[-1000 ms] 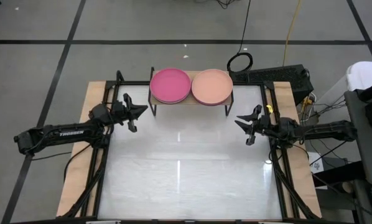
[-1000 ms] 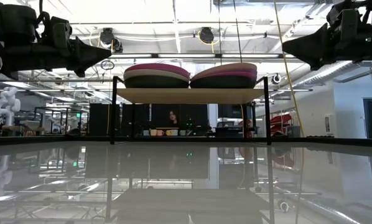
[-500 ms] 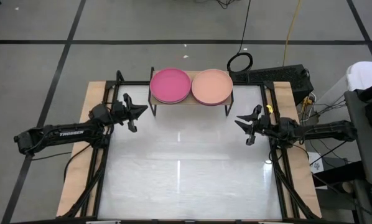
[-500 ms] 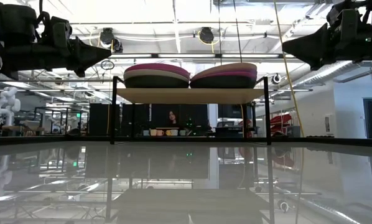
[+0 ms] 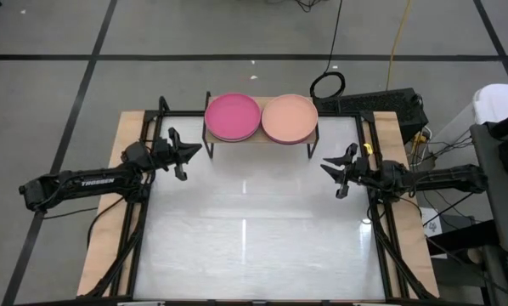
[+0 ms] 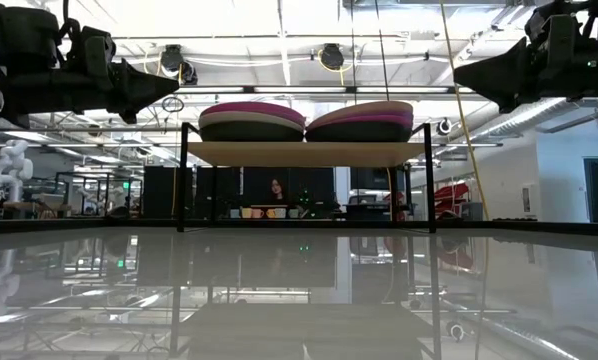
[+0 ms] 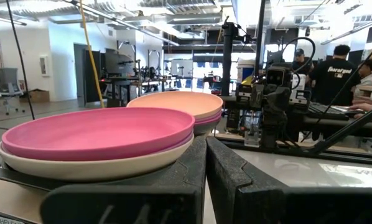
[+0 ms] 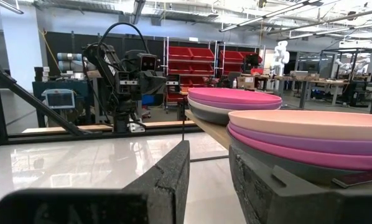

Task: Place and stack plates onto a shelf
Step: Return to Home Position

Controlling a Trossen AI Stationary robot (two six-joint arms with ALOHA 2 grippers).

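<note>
- The left pincer (image 5: 196, 150) hovers above the counter (image 5: 254, 229), fingers pressed together, holding nothing
- The right pincer (image 5: 326, 167) faces it, narrow with a small gap, also empty
- The shelf (image 6: 304, 153) stands between both pincers, slightly beyond their tips
- The pink-topped plates (image 5: 233, 116) lie nearer the left pincer, the peach-topped plates (image 5: 288, 118) nearer the right pincer
</note>
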